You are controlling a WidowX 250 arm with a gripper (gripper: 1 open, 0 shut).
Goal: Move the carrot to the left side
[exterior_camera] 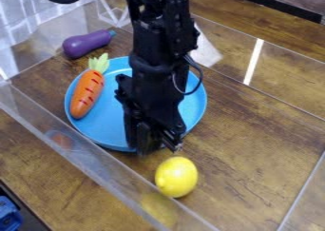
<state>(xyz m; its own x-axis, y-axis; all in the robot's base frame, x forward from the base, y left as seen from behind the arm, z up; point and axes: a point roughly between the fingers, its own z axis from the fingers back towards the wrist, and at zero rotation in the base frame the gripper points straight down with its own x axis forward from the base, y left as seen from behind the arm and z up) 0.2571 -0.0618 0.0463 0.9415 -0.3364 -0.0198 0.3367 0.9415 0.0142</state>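
While the carrot point(86, 90) is lying on the blue plate point(112, 121), the tool point(154, 138), its grip unreadable, is low at the plate's front rim, just behind the lemon point(177, 176), holding nothing.

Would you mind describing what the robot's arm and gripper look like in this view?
The arm is all black, built of blocky segments, with a thin black cable looping at the upper left. It ends in a black gripper with two short, flat fingers. No markings are legible.

The orange, green-stemmed carrot point(86, 91) lies tilted across the blue plate's point(108, 132) left rim.
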